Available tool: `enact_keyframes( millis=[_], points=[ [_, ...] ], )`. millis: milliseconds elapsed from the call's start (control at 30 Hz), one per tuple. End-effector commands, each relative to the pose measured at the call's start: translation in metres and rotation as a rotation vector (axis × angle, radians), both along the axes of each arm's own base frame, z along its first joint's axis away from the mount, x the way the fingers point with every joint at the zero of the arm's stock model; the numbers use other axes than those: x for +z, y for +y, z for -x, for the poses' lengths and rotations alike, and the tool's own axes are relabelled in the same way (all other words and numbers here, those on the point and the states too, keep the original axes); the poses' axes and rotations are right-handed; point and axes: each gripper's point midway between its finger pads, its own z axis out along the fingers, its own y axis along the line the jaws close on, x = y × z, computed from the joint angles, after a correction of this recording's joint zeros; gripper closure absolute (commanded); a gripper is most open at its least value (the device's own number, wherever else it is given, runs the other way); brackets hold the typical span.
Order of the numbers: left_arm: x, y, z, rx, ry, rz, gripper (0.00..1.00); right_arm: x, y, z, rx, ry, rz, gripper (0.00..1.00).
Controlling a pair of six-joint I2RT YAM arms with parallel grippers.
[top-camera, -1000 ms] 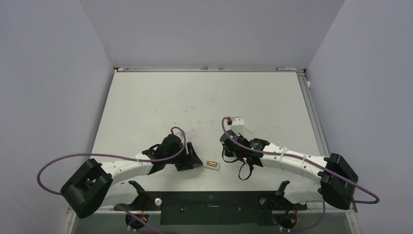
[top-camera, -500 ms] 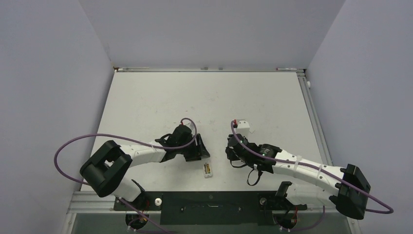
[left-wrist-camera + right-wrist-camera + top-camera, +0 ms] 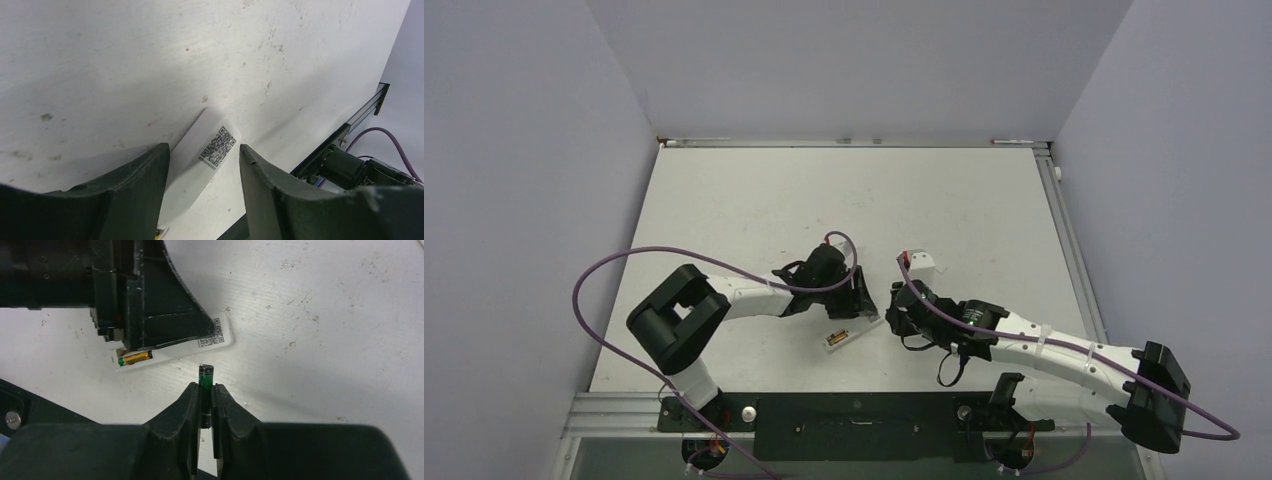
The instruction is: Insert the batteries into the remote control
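- Right gripper [image 3: 205,394] pinches the dark green battery [image 3: 205,376], its end poking past the fingertips; the remote control [image 3: 212,341] lies just ahead.
- Left gripper [image 3: 202,159] is spread, straddling the remote control; the yellow-gold battery [image 3: 136,358] sits in its compartment.

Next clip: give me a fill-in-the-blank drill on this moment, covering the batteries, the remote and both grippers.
1. The battery clamped in the right gripper is dark ___.
2. The yellow-gold battery lies inside the battery ___ of the remote control.
3. The left gripper straddles the remote control's end that bears a ___ code.
Missing words: green; compartment; QR.
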Motion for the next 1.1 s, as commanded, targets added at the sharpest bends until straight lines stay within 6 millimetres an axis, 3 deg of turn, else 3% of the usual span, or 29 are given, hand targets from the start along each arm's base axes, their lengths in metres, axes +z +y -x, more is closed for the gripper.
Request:
enact_keyframes(
  millis=[0,200,567,800,1067],
  points=[
    [-0.022,0.001,0.014,-0.063,0.029,-0.085,0.49,0.016,0.007,0.006,0.057,-0.030,-0.037,0.91],
    [-0.022,-0.011,0.022,-0.115,0.017,-0.087,0.50,0.022,0.009,0.010,0.084,-0.034,-0.048,0.92],
    [-0.021,-0.005,0.036,-0.150,0.017,-0.107,0.50,0.037,0.016,0.015,0.133,-0.048,-0.048,0.91],
    [-0.001,-0.005,0.025,-0.152,-0.034,-0.121,0.49,0.049,0.012,0.015,0.154,-0.080,-0.043,0.91],
    [0.022,0.008,0.003,-0.103,-0.090,-0.115,0.49,0.062,0.006,0.016,0.170,-0.116,-0.061,0.91]
  ],
)
